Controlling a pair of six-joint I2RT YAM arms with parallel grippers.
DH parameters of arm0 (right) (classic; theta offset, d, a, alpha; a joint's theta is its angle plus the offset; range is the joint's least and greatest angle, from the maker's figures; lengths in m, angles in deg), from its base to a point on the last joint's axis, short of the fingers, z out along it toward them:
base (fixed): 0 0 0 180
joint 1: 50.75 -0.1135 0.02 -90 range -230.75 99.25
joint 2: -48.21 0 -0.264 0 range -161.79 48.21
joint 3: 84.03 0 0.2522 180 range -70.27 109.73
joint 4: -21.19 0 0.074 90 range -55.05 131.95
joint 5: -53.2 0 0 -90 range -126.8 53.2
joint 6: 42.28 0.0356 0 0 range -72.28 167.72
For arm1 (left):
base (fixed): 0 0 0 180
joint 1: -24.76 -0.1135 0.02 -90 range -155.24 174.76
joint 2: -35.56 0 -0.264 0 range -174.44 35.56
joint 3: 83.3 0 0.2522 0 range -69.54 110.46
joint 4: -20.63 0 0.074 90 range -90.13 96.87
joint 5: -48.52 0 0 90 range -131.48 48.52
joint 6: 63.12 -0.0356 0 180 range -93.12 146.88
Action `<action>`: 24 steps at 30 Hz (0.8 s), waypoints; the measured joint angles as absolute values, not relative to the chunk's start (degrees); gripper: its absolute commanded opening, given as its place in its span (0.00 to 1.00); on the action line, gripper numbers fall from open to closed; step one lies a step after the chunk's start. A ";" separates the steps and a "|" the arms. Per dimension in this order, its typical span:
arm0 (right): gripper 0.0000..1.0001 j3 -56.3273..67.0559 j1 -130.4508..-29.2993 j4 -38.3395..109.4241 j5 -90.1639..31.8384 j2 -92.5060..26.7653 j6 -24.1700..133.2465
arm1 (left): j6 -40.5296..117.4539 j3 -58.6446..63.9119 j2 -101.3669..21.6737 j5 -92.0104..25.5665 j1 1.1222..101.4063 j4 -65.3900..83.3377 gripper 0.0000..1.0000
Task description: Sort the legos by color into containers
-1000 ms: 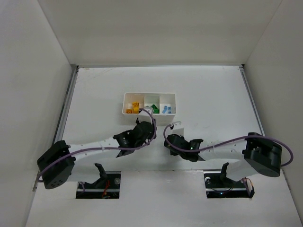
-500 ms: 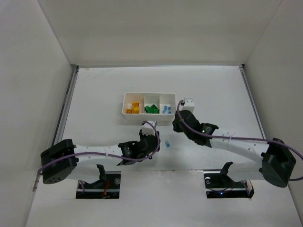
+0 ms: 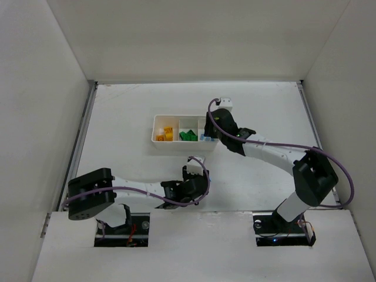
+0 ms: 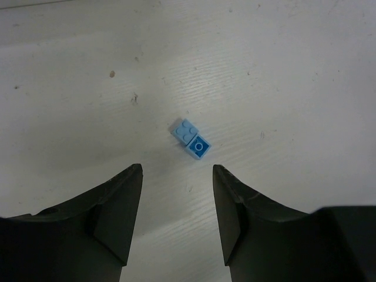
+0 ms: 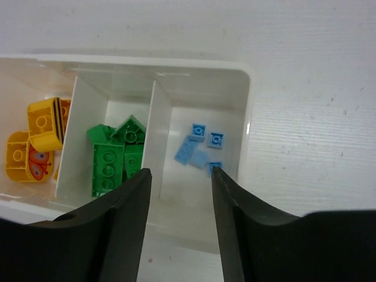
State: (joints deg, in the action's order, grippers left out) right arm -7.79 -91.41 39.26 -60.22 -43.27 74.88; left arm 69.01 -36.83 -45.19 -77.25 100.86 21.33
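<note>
The white tray holds yellow-orange bricks in its left compartment, green bricks in the middle and several tiny light blue bricks in the right one. My right gripper is open and empty, hovering above the right compartment; it also shows in the top view. Two tiny light blue bricks lie touching each other on the table. My left gripper is open and empty, just short of them, low over the table; the top view shows it near the front edge.
White walls close the table in on the left, back and right. The tray's rim stands under my right gripper. Bare white table surrounds the two loose blue bricks.
My right gripper has swung from the middle of the table up to the tray's right compartment. My left gripper has pulled back from the tray to the near table, over the loose blue bricks.
</note>
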 measured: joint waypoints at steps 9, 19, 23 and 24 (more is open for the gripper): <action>0.55 -13.10 -92.16 36.99 -59.70 -33.72 74.55 | 68.99 -32.46 -51.79 -77.60 101.89 21.94 0.49; 0.55 -25.30 -93.23 35.64 -59.57 -24.04 76.06 | 68.75 -27.73 -58.31 -78.28 102.28 21.37 0.42; 0.55 -28.75 -93.21 35.77 -59.22 -19.88 77.04 | 68.71 -26.47 -60.23 -78.67 102.28 20.24 0.38; 0.55 -29.15 -93.21 35.79 -59.07 -19.12 77.18 | 68.73 -26.25 -60.53 -78.72 102.26 19.89 0.38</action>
